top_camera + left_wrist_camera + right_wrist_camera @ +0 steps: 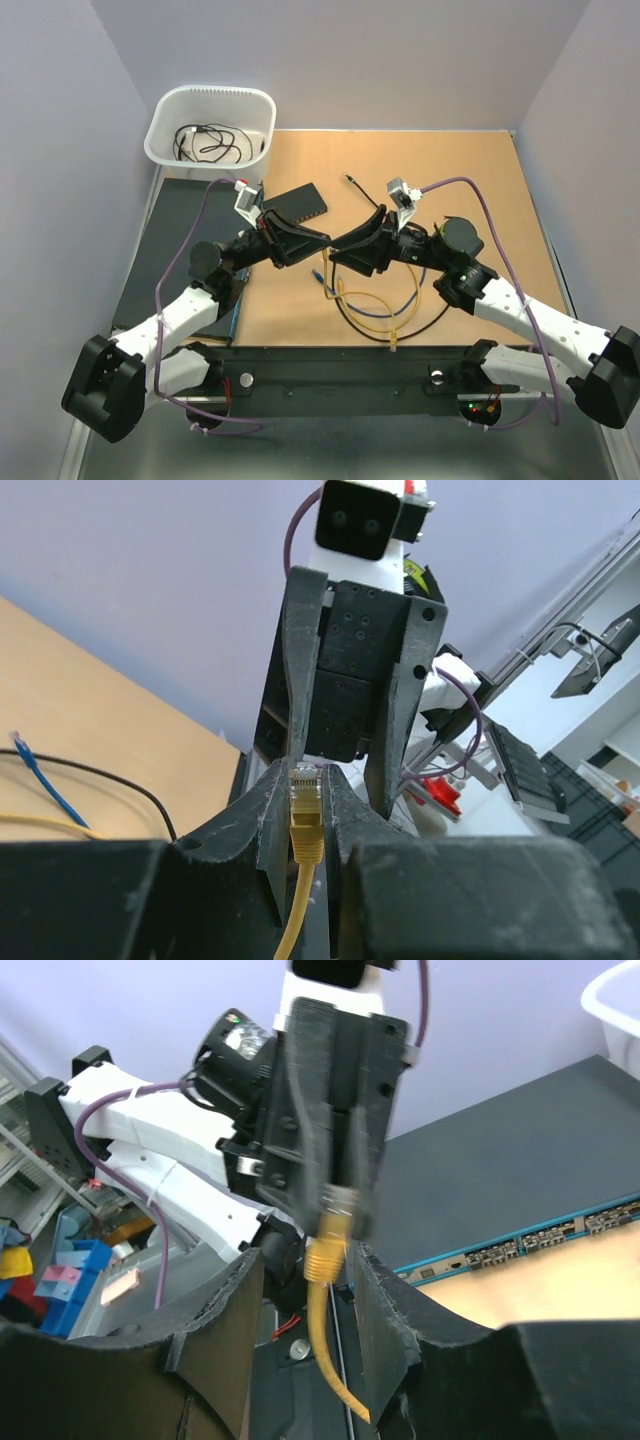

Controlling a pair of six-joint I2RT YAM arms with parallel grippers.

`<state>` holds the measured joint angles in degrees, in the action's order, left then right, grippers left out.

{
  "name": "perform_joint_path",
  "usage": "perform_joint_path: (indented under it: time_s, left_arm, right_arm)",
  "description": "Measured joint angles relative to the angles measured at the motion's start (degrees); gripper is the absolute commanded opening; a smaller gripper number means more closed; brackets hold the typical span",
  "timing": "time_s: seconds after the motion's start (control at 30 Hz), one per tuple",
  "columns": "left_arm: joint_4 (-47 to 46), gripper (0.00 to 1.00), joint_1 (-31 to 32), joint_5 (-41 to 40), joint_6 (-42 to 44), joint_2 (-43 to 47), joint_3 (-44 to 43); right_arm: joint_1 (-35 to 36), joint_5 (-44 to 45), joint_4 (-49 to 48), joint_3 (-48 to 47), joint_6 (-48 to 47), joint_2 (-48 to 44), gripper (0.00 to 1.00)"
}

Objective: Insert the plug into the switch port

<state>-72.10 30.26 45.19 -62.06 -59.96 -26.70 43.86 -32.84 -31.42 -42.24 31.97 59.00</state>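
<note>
Holding the yellow plug pinched in the closed left gripper, raised over the table middle. Facing it with the right gripper, partly open, gripping nothing. Not inserted yet, with the switch port farther back on the black box, well apart.

Right gripper: jaws stand apart, and a yellow cable rises between them with no visible contact on either side. The plug at the cable's top end is yellow and upright, its upper part clamped between the fingers of the left gripper, which is blurred and carried on a white arm. Behind, to the right, a flat unit with a teal front edge and a row of sockets and a broad dark grey top lies on the table, with tan tabletop just in front of it.
</note>
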Motion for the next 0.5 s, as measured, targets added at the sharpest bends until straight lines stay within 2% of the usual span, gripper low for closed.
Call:
perform_joint_path:
  time_s: [0.2,0.5]
  left_arm:
    - [-1.2,0.0,0.0,-0.3,1.9,3.7,0.0]
    - [-1.8,0.0,0.1,-0.5,3.4,4.0,0.0]
  right_arm:
    - [0.0,-0.2,-0.5,0.1,1.1,1.5,0.43]
    - [0.0,-1.1,-3.1,1.1,3.0,4.2,0.43]
